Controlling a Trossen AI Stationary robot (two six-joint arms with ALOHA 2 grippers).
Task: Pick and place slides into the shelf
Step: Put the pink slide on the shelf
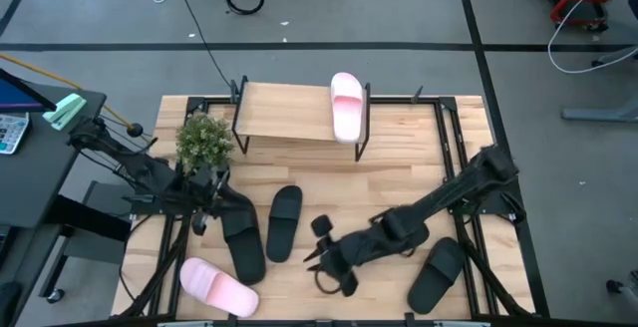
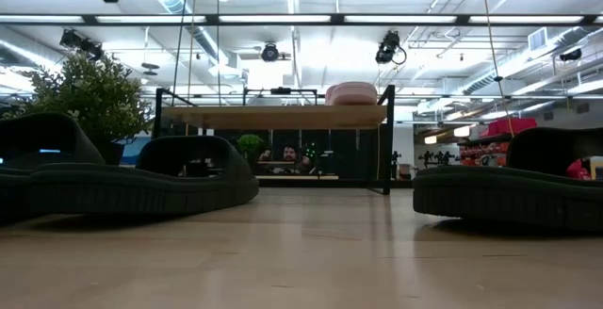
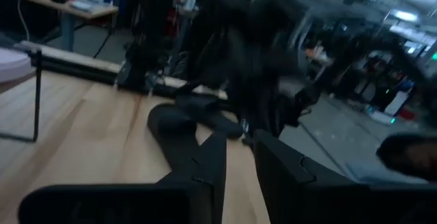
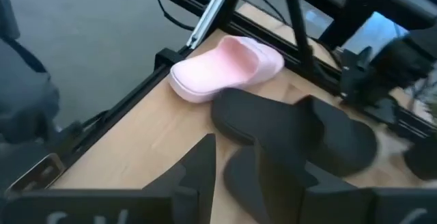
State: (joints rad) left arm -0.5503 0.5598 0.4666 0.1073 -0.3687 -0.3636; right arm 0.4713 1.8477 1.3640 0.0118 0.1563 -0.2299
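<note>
Reaching toward a black slide (image 1: 283,222) mid-desk, the right end effector (image 1: 321,259) hovers open just beside it; one pink slide (image 1: 346,106) already tops the shelf (image 1: 284,113). The left end effector (image 1: 202,213) moves, grip unclear.

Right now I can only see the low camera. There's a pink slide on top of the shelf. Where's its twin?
Observer: The other pink slide lies near the table's front left corner, beside the left black slide.
Operator: Is an arm grabbing it?
Observer: No. The right gripper is open and empty, between the middle black slide and the right black slide.
Operator: And the other arm?
Observer: The left gripper is by the plant, not on the pink one.
</note>
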